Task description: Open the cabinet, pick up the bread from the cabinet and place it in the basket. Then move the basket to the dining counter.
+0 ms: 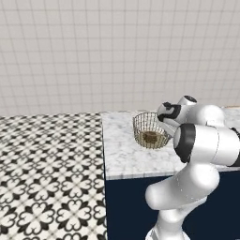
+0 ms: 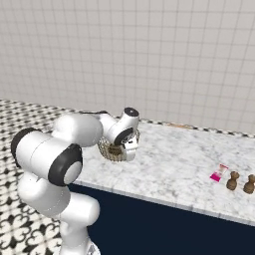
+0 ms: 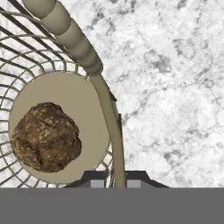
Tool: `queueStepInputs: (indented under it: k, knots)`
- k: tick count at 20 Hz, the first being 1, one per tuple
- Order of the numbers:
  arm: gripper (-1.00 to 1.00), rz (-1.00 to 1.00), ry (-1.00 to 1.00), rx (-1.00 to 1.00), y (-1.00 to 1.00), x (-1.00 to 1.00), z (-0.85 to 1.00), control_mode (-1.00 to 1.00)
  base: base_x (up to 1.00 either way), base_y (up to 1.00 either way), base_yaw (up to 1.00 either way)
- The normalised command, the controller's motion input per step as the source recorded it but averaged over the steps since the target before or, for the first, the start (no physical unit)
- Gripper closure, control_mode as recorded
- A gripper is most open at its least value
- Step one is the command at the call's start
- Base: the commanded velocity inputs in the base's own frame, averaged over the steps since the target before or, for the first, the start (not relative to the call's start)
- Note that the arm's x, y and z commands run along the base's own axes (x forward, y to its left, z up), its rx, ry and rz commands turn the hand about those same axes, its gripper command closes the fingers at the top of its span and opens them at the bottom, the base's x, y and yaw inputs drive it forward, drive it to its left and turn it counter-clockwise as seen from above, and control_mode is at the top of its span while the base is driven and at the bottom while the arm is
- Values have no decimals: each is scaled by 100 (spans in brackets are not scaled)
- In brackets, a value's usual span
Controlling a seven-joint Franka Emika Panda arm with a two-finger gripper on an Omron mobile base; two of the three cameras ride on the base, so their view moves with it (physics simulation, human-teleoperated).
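Marble tops the dining counter (image 1: 124, 157), under a tiled wall (image 1: 93, 51) and beside patterned floor (image 1: 47, 178). The basket (image 1: 150, 130) sits near its left end, holding the bread (image 3: 46, 136). The gripper (image 3: 114, 180) pinches the basket's rim.

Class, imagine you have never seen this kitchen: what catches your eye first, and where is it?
First the big white arm bent over the marble dining counter. Next the wire basket near the counter's left end, with the brown bread lying on its floor. In the hand view the fingers pinch the basket's rim wire, so the gripper is shut on it.
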Motion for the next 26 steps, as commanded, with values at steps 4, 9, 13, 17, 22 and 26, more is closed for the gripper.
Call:
queueStepInputs:
  k: [4,9,13,17,22,26]
  knots:
    - [-100,0,4,0,3,0,-59,-100,0,0,0]
    - [-100,0,-6,0,4,-8,4,-100,0,0,0]
    - [-100,2,-32,0,0,-46,47,-100,0,0,0]
    - [-100,11,-42,-1,18,-87,72,-100,0,0,0]
    - [-100,16,-41,-12,51,-100,98,-100,0,0,0]
    - [-100,20,-34,-23,51,-100,100,-100,0,0,0]
